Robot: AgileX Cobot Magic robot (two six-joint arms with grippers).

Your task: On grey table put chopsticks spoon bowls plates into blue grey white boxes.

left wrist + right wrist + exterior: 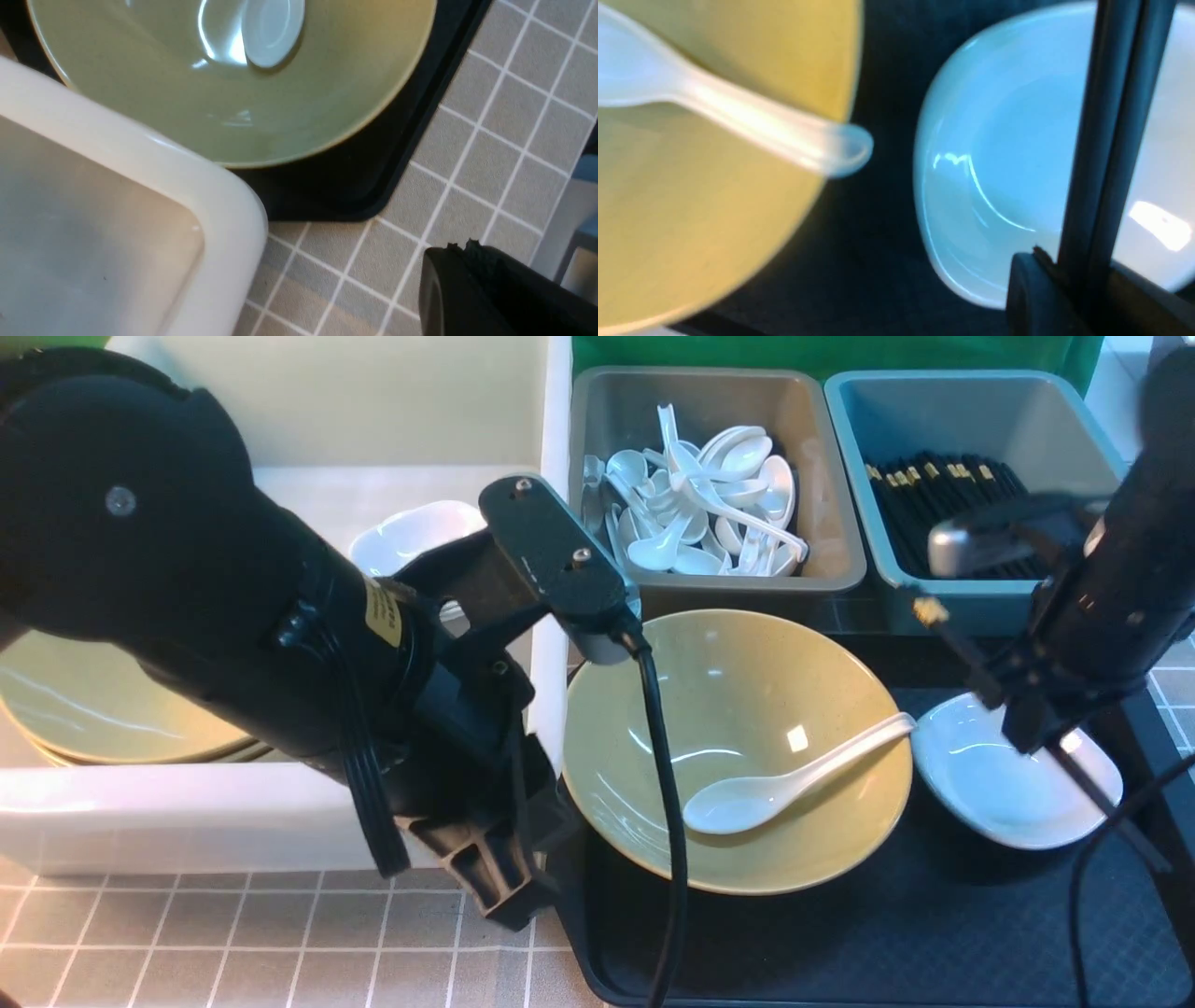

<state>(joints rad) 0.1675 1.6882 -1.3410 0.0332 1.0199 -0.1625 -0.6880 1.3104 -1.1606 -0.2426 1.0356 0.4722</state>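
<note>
While right gripper (pixel 1027 733) clamps chopsticks (pixel 1111 116) near middle above plate (pixel 990 793), sticks seem light, stiff, slick; grip both together or pair may scissor; left gripper (pixel 504 896) closed, empty

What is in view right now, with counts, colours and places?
white tub: one, milky white, left on the grey table
tray: one, dark, front right
grey bin: one, grey, behind the tray
blue bin: one, blue-teal, right of grey bin
stacked bowls: number unclear, olive-yellow, in white tub
single bowl: one, olive-yellow, on tray
tub plates: stacked, number unclear, white, in white tub
tray plate: one, white, on tray
spoon heap: many, white, in grey bin
loose spoon: one, white, in single bowl
bundled chopsticks: many, black, in blue bin
held chopsticks: one pair, black, over tray plate
left gripper: one, black, shut, empty, beside tub corner
right gripper: one, black, shut on held chopsticks
</note>
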